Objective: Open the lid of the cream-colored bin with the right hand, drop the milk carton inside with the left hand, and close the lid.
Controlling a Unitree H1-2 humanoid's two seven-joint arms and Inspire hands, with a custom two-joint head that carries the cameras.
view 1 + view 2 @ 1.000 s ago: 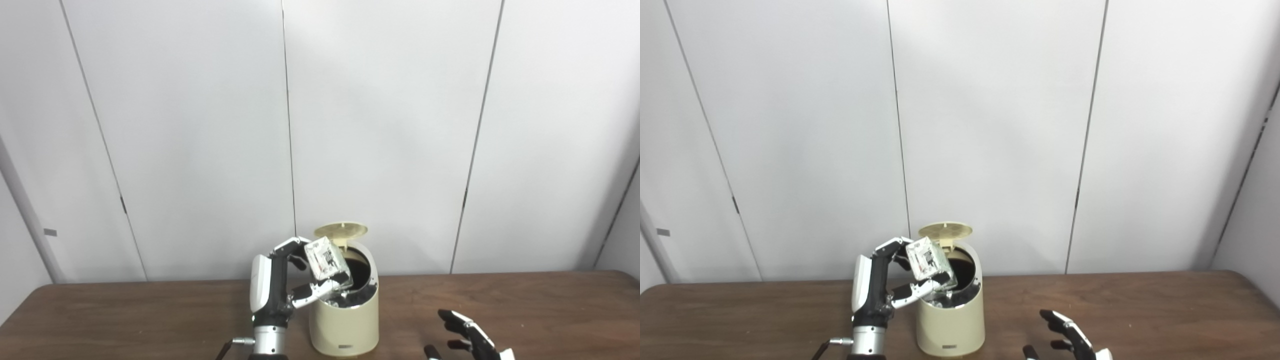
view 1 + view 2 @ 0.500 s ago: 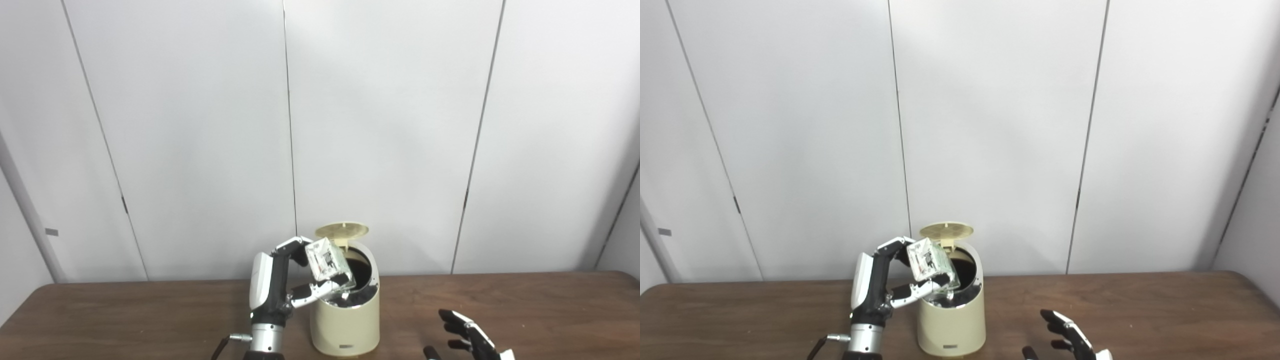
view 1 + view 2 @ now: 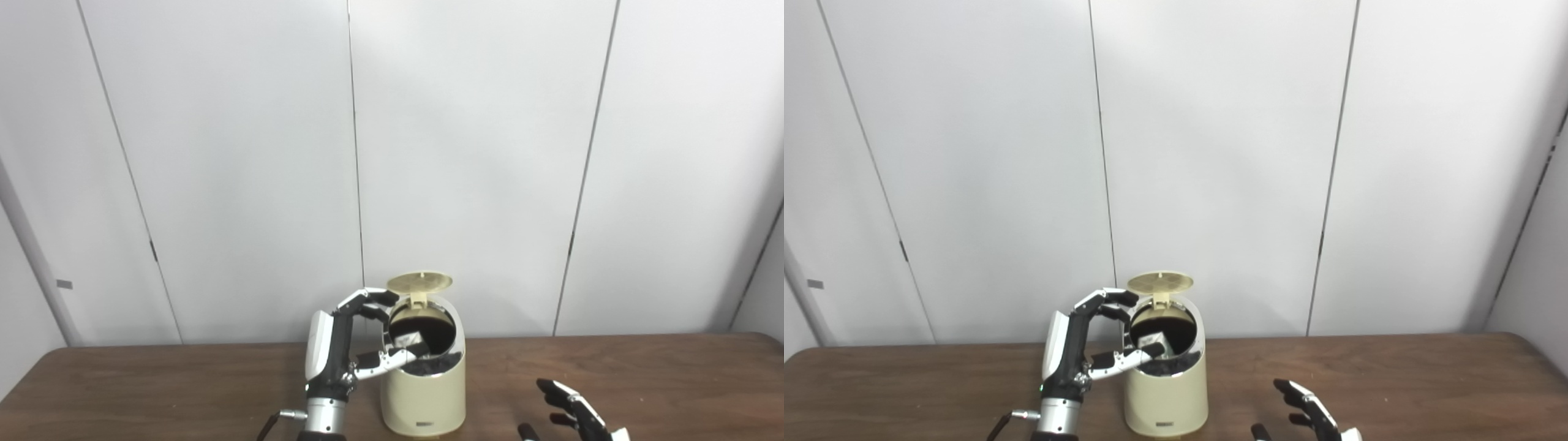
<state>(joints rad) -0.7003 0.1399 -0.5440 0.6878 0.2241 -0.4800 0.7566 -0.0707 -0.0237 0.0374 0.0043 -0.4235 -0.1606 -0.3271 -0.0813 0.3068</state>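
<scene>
Brown wood grain runs along the table [image 3: 153, 386], a smooth dark top that fills the bottom of both views. Nearest the camera, at the lower edge, the right hand [image 3: 1307, 416] hovers low over the wood, palm turned left, its black and white fingers spread apart and holding nothing; it sits well apart from the bin.

Further in stands the cream-colored bin [image 3: 422, 392], a rounded plastic cylinder with a matte shell and a small label near its base. Its mouth slopes toward the camera and shows a dark interior. Inside that opening lies the milk carton [image 3: 1153, 340], a pale box mostly sunk in shadow, with only one light face showing.

Just beside the bin on its left, the left hand [image 3: 361, 334] stands upright on a metal wrist, its white back plate facing left. Its fingers curl apart around the rim of the mouth, the thumb reaching across the lower lip, empty.

Behind the mouth the round lid [image 3: 420, 281] stands tipped up on its hinge, its ribbed underside showing. Plain white wall panels [image 3: 245, 153] close off the back.
</scene>
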